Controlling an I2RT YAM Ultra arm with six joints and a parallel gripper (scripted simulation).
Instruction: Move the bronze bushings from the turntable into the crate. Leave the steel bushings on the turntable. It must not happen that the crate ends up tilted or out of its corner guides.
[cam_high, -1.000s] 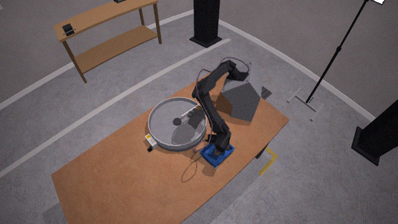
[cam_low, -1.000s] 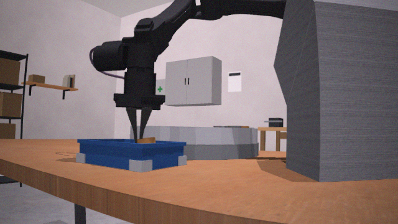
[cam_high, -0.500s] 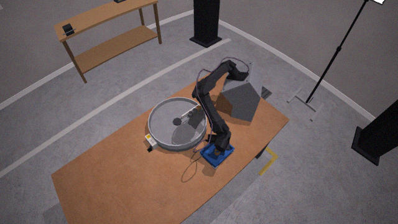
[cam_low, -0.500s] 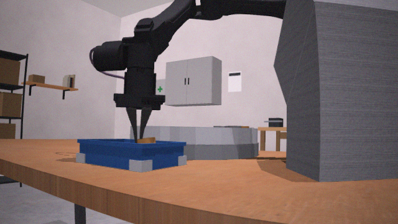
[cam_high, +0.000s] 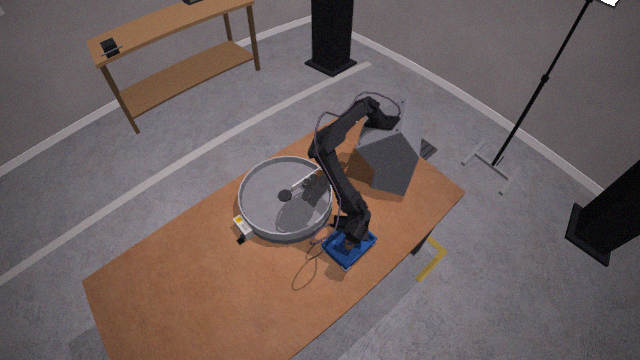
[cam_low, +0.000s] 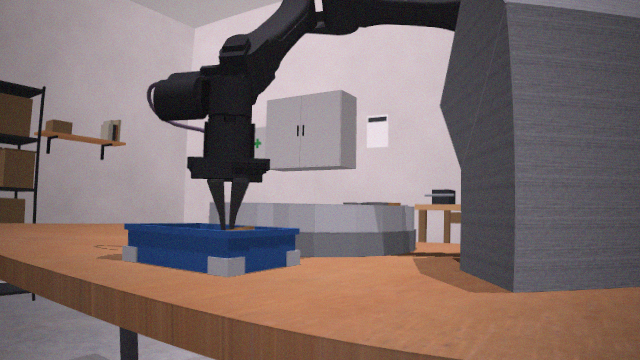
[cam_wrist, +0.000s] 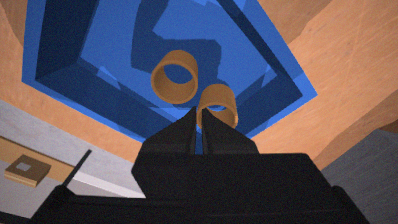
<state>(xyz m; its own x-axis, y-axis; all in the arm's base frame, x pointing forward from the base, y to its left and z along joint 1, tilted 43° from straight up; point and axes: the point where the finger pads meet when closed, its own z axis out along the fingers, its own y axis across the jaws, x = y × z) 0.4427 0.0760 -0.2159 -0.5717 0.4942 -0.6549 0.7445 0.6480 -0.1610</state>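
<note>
The blue crate (cam_high: 349, 243) stands on the wooden table beside the grey turntable (cam_high: 285, 199). My gripper (cam_wrist: 199, 111) points down into the crate (cam_low: 210, 245) with its fingertips (cam_low: 229, 224) just below the rim. It is shut on the wall of a bronze bushing (cam_wrist: 216, 104), held low inside the crate (cam_wrist: 165, 65). A second bronze bushing lies on the crate floor next to it. On the turntable I see a dark grey hub at the middle.
The large grey arm pedestal (cam_high: 390, 155) stands behind the crate and fills the right of the side view (cam_low: 545, 150). A small white and yellow box (cam_high: 243, 227) sits at the turntable's near edge. A thin cable (cam_high: 305, 270) loops on the table by the crate.
</note>
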